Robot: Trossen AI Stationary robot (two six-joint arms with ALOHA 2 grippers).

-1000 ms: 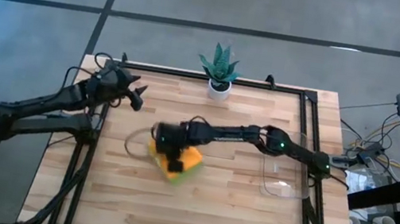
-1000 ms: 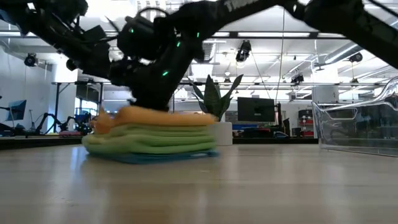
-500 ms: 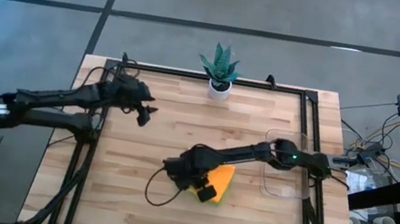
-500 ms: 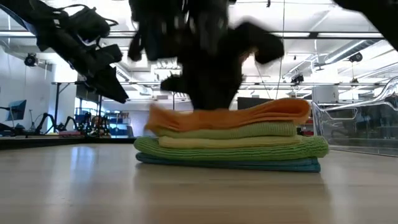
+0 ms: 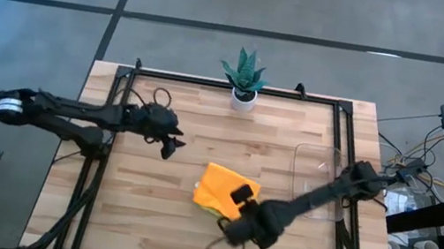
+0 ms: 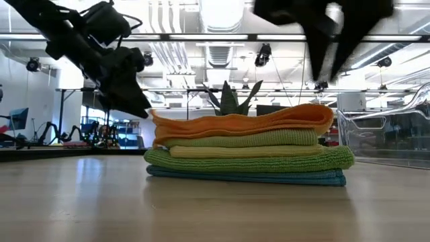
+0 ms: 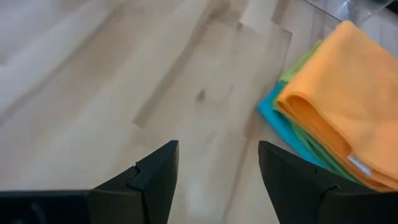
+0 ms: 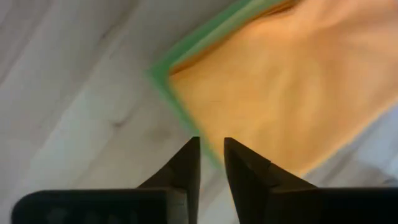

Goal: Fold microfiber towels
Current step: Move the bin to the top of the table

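Folded towels (image 6: 245, 148) sit stacked: soft, light, likely to slump, so pinch an edge. Left gripper (image 7: 217, 180) half open, empty; right gripper (image 8: 211, 163) nearly closed, empty.

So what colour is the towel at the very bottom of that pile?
Light blue towel, clearest in the low view.
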